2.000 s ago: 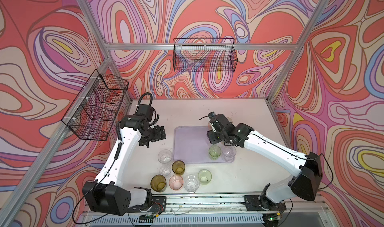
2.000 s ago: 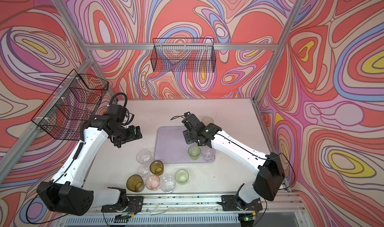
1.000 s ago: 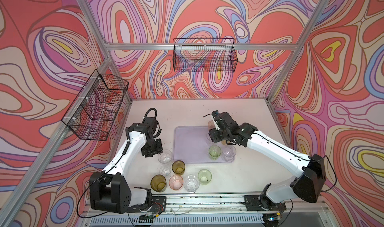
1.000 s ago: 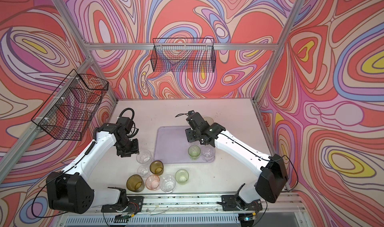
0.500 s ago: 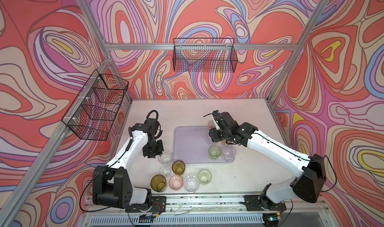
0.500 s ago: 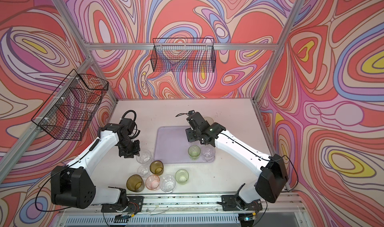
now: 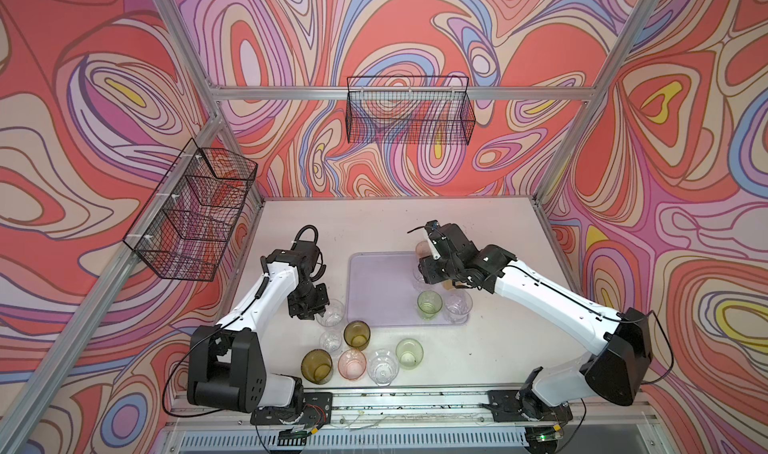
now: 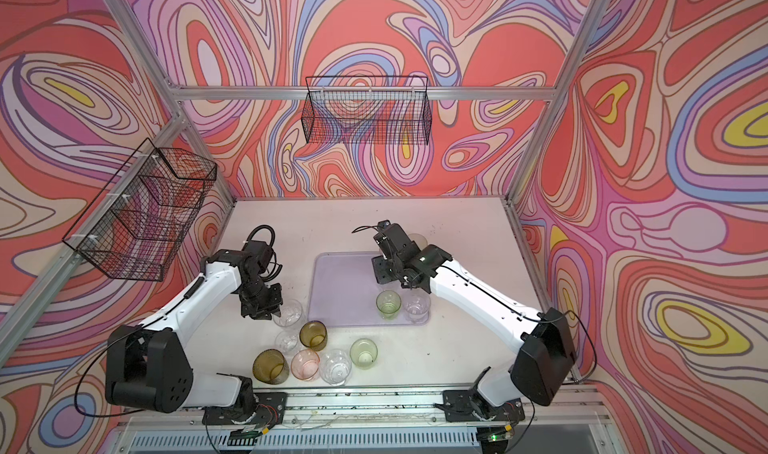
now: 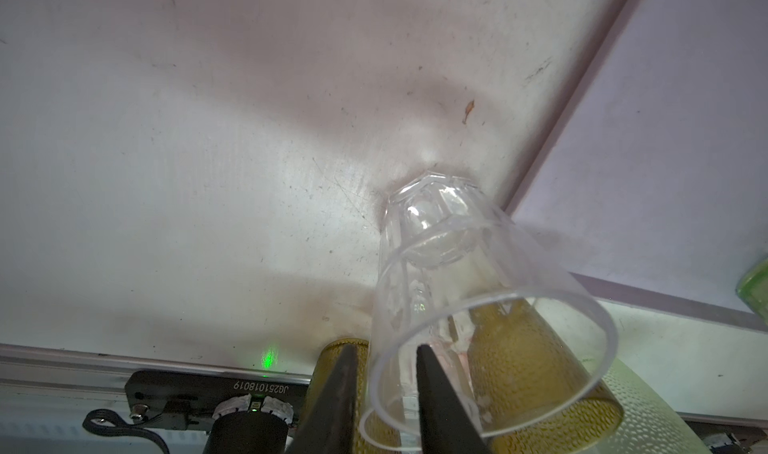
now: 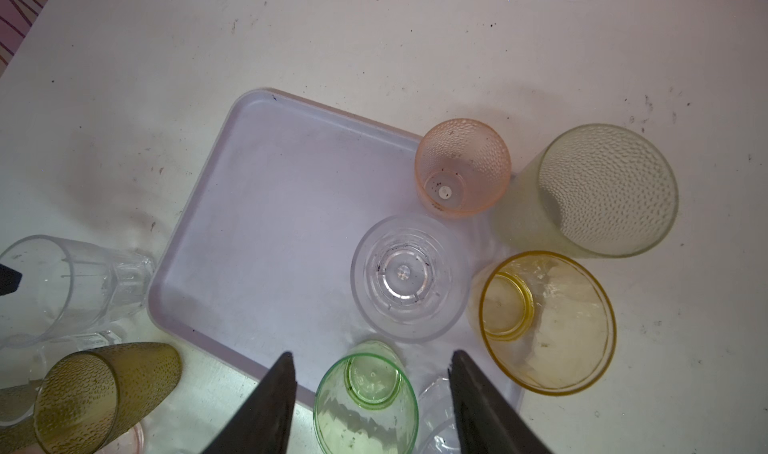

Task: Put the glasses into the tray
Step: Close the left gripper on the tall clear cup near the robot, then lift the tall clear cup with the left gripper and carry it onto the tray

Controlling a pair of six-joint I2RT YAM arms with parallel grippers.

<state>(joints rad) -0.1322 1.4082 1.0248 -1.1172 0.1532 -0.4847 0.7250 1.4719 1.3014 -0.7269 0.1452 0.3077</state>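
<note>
My left arm bends in from the lower left of both top views, wrist turned down. My left gripper (image 9: 386, 348) stands astride the rim of a clear glass (image 9: 457, 264) that sits upright on the table just left of the tray (image 7: 374, 281). One finger is outside and one inside, narrowly parted, with a gap beside the wall, so there is no pinch.

My right arm stretches from the lower right to the tray's right half. My right gripper (image 10: 372, 354) hangs a little over half open and empty over a green glass (image 10: 365, 402) in the tray.

Only my right wrist view shows clearly a pink glass (image 10: 463, 167), a tall pale glass (image 10: 598, 190) and a yellow glass (image 10: 548, 323) crowded at the tray's edge. In the top views my arm mostly hides them.

Six more glasses (image 7: 356, 334) cluster on the scuffed white table (image 7: 374, 223) at bottom centre, below the tray. Two wire baskets (image 7: 409, 111) hang on swirled red-and-lilac walls (image 7: 83, 98).
</note>
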